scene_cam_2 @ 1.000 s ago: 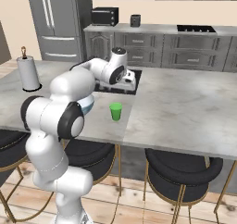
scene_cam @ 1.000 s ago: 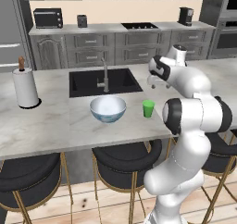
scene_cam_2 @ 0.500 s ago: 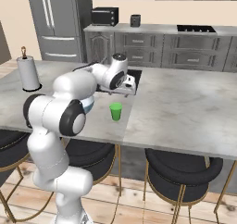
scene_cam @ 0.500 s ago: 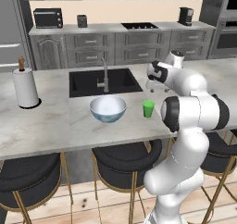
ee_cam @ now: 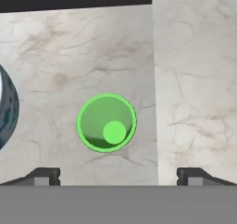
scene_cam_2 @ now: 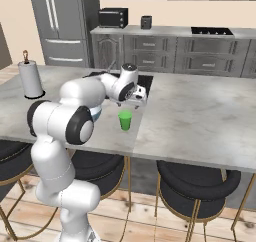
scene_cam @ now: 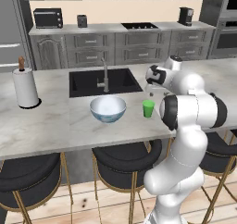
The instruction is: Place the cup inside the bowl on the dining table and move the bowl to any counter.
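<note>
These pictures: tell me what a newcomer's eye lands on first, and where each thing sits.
First the bright green cup, upright on the dining table just ahead of the black sink, with the open gripper poised above it, looking straight down into it. Next the wide bowl, white inside and blue outside, apart from the cup on its left in the left base view. Then the paper towel roll standing at the slab's far left.

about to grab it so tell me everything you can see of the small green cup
The small bright green handleless cup is a plain, glossy tumbler, open-topped and empty. It stands upright on the light veined marble dining table, right of the wide pale blue bowl and apart from it. The open gripper hovers above; nothing else touches the cup.
</note>
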Motion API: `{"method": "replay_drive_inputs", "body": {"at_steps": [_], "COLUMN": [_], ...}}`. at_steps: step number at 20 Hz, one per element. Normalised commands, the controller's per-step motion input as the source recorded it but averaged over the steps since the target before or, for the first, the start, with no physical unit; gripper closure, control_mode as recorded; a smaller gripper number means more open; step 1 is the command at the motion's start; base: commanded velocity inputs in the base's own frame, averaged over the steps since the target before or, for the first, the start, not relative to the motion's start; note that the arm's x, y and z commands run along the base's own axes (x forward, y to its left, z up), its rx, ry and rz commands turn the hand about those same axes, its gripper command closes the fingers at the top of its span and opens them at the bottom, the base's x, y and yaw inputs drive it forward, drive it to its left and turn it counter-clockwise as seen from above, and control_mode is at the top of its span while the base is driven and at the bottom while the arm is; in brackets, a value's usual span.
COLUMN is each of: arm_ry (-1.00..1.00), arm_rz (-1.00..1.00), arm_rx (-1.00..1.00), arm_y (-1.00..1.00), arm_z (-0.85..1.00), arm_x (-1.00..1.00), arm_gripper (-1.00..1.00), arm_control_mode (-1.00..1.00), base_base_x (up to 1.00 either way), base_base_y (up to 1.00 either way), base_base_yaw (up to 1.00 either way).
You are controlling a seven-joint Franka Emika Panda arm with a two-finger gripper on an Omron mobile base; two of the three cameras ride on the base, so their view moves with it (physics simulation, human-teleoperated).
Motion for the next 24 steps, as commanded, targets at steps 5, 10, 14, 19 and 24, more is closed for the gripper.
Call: {"method": "replay_drive_inputs", "body": {"at_steps": [5, 10, 14, 19, 24], "arm_ry": [0.0, 0.0, 0.0, 0.0, 0.0], "arm_rz": [0.0, 0.0, 0.0, 0.0, 0.0], "arm_rx": [0.0, 0.0, 0.0, 0.0, 0.0], "arm_y": [0.0, 0.0, 0.0, 0.0, 0.0], "arm_z": [-0.22, -0.2, -0.22, -0.17, -0.06], "arm_x": [0.01, 0.01, 0.02, 0.04, 0.24], "arm_gripper": [-1.0, -1.0, -1.0, -1.0, -1.0], "arm_control_mode": [-1.0, -1.0, -1.0, -1.0, -1.0], "base_base_x": [0.0, 0.0, 0.0, 0.0, 0.0], "base_base_y": [0.0, 0.0, 0.0, 0.0, 0.0], "base_base_yaw": [0.0, 0.0, 0.0, 0.0, 0.0]}}
